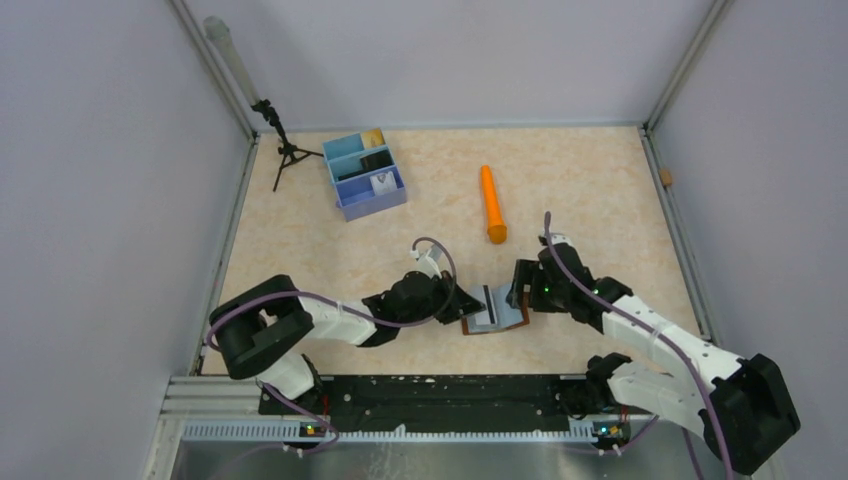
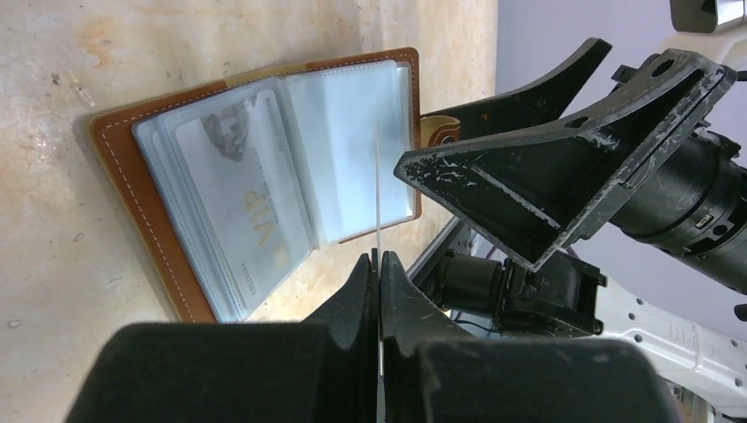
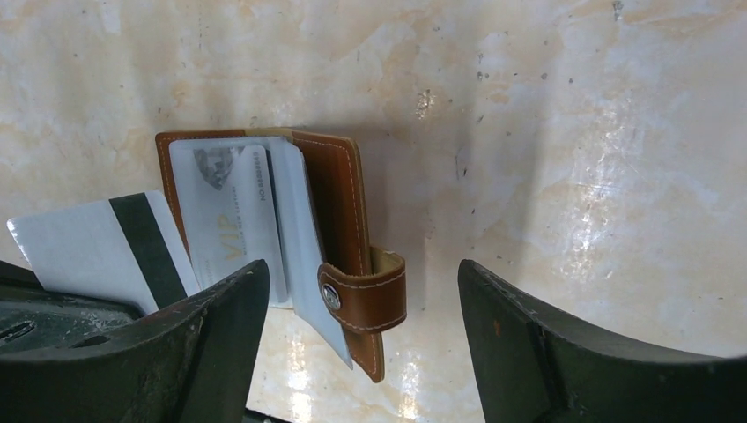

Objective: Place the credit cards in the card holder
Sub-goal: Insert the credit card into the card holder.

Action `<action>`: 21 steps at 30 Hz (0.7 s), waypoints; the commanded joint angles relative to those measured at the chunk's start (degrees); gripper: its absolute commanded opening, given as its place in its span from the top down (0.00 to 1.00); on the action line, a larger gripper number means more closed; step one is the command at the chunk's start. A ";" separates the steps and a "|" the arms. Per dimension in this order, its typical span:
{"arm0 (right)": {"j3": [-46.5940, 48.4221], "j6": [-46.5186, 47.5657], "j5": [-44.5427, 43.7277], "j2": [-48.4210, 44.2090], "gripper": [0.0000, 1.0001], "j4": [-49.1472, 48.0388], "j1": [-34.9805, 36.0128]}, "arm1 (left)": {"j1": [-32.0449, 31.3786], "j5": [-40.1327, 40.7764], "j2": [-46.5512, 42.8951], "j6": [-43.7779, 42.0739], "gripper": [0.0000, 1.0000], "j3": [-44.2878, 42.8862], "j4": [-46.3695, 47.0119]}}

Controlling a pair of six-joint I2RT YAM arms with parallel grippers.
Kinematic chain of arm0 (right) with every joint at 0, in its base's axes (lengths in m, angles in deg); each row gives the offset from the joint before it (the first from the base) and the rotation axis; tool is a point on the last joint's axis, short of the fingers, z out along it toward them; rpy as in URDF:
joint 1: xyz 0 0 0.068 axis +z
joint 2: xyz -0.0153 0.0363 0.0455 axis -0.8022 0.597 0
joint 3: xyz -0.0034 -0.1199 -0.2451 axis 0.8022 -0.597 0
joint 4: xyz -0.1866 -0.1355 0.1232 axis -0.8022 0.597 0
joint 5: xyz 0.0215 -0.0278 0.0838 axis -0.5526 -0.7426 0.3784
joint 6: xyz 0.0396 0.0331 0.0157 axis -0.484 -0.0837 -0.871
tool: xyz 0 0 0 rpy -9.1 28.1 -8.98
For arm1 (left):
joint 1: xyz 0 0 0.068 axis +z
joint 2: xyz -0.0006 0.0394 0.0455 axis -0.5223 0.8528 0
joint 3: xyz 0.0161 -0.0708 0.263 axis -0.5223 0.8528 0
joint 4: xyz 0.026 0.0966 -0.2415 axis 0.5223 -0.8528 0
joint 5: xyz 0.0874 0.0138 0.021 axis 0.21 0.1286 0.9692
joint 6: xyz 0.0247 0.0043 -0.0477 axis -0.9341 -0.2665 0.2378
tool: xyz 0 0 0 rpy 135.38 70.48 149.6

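Note:
The card holder [image 1: 470, 326] is a brown leather wallet lying open on the table, its clear sleeves up [image 2: 352, 132]. A white VIP card [image 2: 238, 203] sits in one sleeve. My left gripper [image 2: 379, 256] is shut on a white card with a black stripe [image 3: 106, 247], seen edge-on in the left wrist view [image 2: 379, 176]; it hangs over the open sleeves. My right gripper [image 3: 361, 266] is open, its fingers either side of the wallet's snap tab [image 3: 370, 295] and right cover. Other cards, tan-gold [image 1: 374, 137], black [image 1: 377, 160] and white [image 1: 381, 184], lie in the blue tray.
The blue three-compartment tray [image 1: 350, 205] stands at the back left. An orange cylinder [image 1: 492, 205] lies behind the wallet. A small black tripod [image 1: 285, 150] stands in the far left corner. Both grippers [image 1: 462, 303] [image 1: 520, 288] crowd the wallet near the front edge.

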 commanded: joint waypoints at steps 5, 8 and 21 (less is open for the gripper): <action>-0.28 -1.28 -0.62 5.54 0.26 -3.74 0.98 | -0.37 3.07 1.80 1.58 1.00 -2.45 1.53; -0.33 -2.56 -3.54 5.70 0.37 -2.69 1.55 | -0.43 3.07 2.41 1.61 1.00 -2.76 0.95; -2.52 -4.23 -3.62 6.15 0.76 -4.21 2.23 | -0.36 1.86 8.49 0.78 1.00 -5.37 2.29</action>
